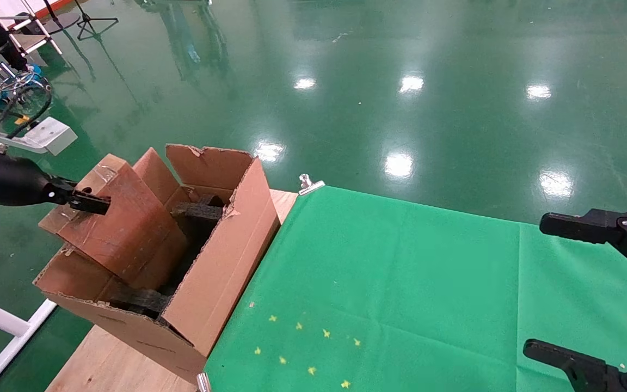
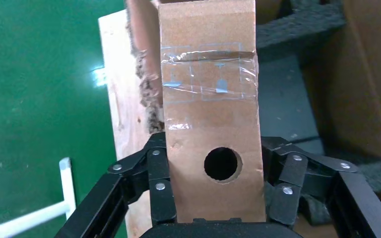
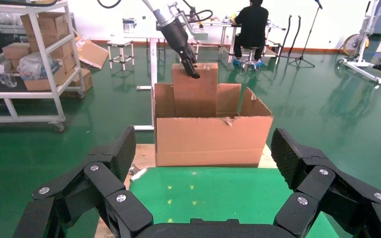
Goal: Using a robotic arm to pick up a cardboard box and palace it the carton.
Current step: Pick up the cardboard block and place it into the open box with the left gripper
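My left gripper (image 1: 87, 202) on the white arm is shut on the small brown cardboard box (image 1: 115, 218). The box is tilted, with its lower end down inside the large open carton (image 1: 221, 256) at the table's left end. In the left wrist view the fingers (image 2: 161, 188) clamp both sides of the box (image 2: 208, 114), which shows clear tape and a round hole (image 2: 222, 163). Black foam (image 1: 196, 211) lies inside the carton. The right wrist view shows the box (image 3: 194, 91) sticking up out of the carton (image 3: 212, 140). My right gripper (image 1: 555, 288) is open and empty at the right.
A green cloth (image 1: 400, 283) covers the table, held by metal clips (image 1: 309, 184); bare wood (image 1: 106, 359) shows under the carton. A white frame (image 1: 3, 326) stands on the floor at the left. Shelves with boxes (image 3: 30, 59) and a seated person (image 3: 252, 25) are far behind.
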{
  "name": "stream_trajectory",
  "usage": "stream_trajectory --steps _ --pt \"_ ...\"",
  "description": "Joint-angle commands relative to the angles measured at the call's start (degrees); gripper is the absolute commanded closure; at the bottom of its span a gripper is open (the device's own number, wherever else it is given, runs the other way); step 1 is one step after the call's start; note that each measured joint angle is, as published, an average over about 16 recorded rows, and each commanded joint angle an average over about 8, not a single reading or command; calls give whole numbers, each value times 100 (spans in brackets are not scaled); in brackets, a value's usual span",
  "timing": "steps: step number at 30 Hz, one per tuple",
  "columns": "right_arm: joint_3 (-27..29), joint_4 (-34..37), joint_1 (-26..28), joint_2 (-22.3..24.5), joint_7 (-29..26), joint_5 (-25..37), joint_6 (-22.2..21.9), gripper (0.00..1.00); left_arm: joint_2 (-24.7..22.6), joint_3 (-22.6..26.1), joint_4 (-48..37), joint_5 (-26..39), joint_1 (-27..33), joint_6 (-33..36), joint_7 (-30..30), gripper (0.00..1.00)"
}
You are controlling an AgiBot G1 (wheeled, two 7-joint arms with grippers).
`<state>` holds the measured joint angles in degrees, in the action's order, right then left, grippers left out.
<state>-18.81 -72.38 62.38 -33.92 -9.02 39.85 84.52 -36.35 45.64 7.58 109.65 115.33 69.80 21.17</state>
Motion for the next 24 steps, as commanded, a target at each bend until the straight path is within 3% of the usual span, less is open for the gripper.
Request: stream_trajectory --steps 1,14,24 --pt "0 0 0 0 0 0 0 0 -82 6 -184 16 -33 -166 9 100" --pt "-2 0 0 1 1 -1 -1 0 -559 -143 -814 -190 -632 -1321 537 100" --pt "-3 0 1 1 1 -2 -1 0 -802 -70 -918 -81 -1171 -1612 638 100"
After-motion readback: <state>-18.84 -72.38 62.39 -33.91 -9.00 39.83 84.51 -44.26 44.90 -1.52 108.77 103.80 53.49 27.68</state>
